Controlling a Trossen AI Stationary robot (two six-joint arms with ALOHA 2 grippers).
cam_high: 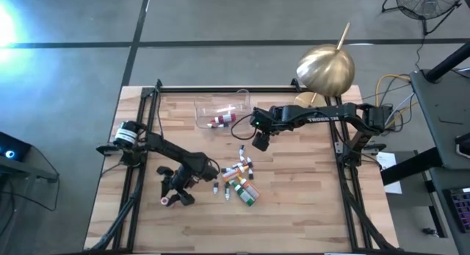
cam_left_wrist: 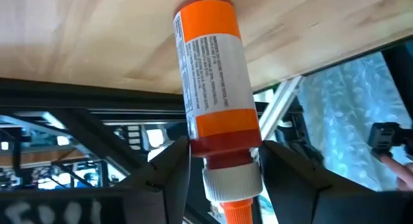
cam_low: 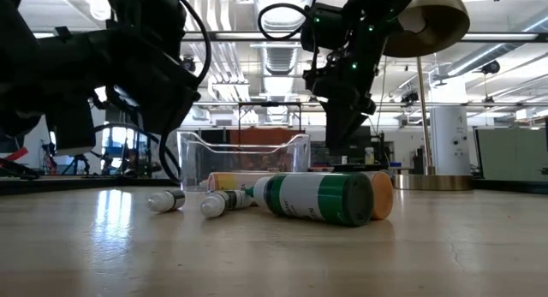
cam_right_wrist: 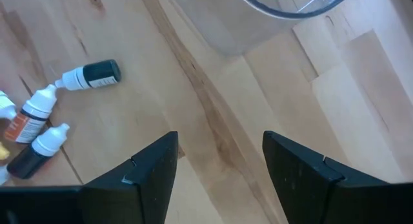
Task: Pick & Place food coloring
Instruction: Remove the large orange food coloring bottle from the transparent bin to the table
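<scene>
While the left gripper (cam_left_wrist: pixel 219 169) clamps an orange bottle (cam_left_wrist: pixel 213 82), the right gripper (cam_right_wrist: pixel 219 166) hovers wide; next, carrying toward the tray (cam_high: pixel 213 108) at one o'clock.

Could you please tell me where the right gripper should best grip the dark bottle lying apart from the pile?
Probably take the dark bottle across its round body, coming from straight above with the open right gripper. It lies flat with bare table on both sides, and its white cap end tapers.
</scene>
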